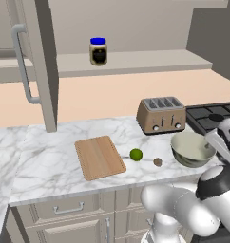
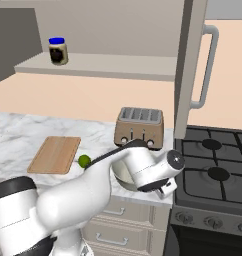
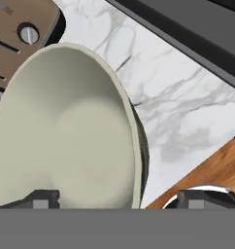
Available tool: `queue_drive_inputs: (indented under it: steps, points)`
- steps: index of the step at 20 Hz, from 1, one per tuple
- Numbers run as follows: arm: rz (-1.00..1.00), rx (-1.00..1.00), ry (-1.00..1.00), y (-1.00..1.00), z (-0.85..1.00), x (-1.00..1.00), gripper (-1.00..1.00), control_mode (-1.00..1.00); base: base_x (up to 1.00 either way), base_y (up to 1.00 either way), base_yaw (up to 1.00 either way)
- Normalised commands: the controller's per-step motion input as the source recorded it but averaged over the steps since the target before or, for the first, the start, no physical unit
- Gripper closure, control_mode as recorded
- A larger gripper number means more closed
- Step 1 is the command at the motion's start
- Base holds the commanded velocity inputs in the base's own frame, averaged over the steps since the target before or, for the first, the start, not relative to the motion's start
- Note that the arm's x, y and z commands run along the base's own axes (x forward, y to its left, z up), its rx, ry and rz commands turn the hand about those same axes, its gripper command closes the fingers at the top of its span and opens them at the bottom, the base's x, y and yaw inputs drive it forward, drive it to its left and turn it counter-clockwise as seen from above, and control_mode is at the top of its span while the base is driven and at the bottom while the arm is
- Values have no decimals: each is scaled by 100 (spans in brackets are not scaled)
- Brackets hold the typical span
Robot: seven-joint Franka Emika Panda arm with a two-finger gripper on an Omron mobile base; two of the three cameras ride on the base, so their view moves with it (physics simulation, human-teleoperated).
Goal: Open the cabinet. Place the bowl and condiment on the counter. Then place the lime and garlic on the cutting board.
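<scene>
So far, in the left base view, the cabinet [image 1: 41, 61] door stands open and the bowl [image 1: 192, 148] already sits on the counter [image 1: 50, 166], between the toaster [image 1: 161, 115] and the counter's front edge. The condiment [image 1: 98, 51] is still up on the cabinet shelf [image 1: 136, 61]. The lime [image 1: 136, 154] and the garlic [image 1: 158, 162] lie on the marble just beside the cutting board [image 1: 100, 157], neither on it.

From the right base view, the jar [image 2: 58, 50] again stands on the shelf and the lime [image 2: 84, 160] rests off the board's [image 2: 55, 154] near corner; the arm hides most of the bowl.

Through the hand view, the bowl's [image 3: 66, 131] rim runs between the two fingers [image 3: 44, 198], which look spread wide and, as far as this cropped angle shows, free of the rim. I judge the bowl step done, with the jar, lime and garlic left.
</scene>
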Motion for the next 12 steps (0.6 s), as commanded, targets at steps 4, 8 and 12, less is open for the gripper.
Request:
queue_drive_inputs:
  steps: [4,8,12]
  points:
    - [-1,-4,0,0,32,-44,-100,-100,0,0,0]
    - [-2,-7,0,12,71,-55,-100,-100,0,0,0]
    - [-2,-9,0,31,69,-40,-100,-100,0,0,0]
